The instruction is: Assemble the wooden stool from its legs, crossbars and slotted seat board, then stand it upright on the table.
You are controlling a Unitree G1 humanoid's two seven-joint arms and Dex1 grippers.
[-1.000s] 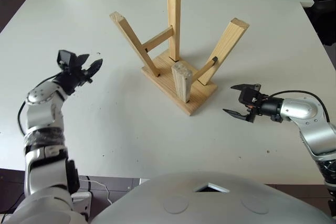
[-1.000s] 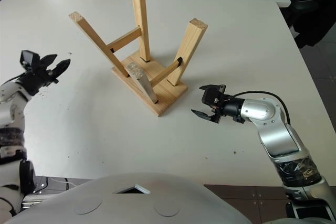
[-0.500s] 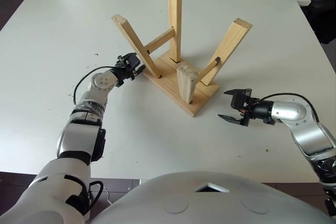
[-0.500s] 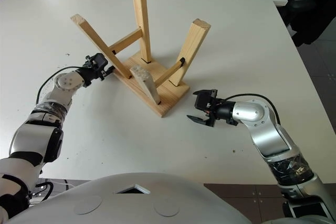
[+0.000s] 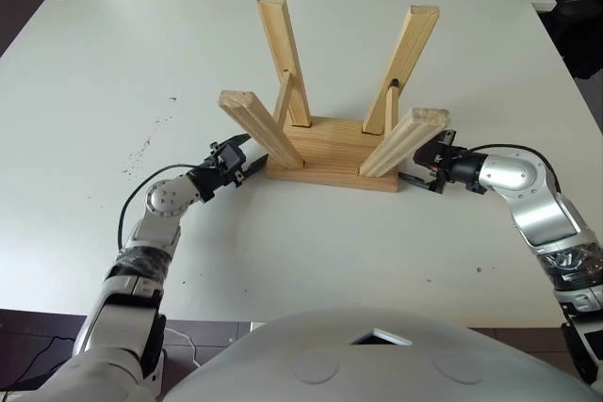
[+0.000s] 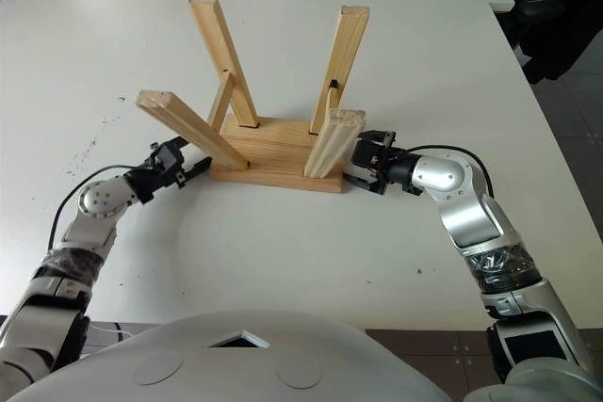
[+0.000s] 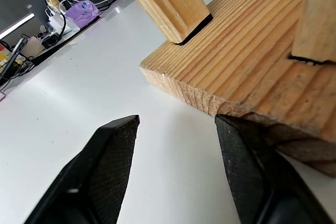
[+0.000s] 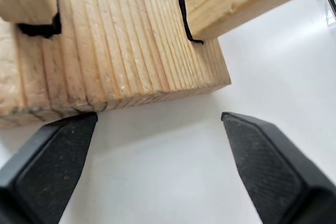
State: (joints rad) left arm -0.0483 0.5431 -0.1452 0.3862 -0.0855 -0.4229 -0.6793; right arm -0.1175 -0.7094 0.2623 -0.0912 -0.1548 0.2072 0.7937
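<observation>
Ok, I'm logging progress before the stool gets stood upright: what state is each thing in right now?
Stool: assembled, upside down on the table.
Seat board: lying flat, legs pointing up.
Legs: all four seated in the board, splayed outward.
Left gripper: open, at the board's left end.
Right gripper: open, at the board's right end.

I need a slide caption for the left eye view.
Open left claw and open right claw flank the seat board of the upturned stool.
</observation>
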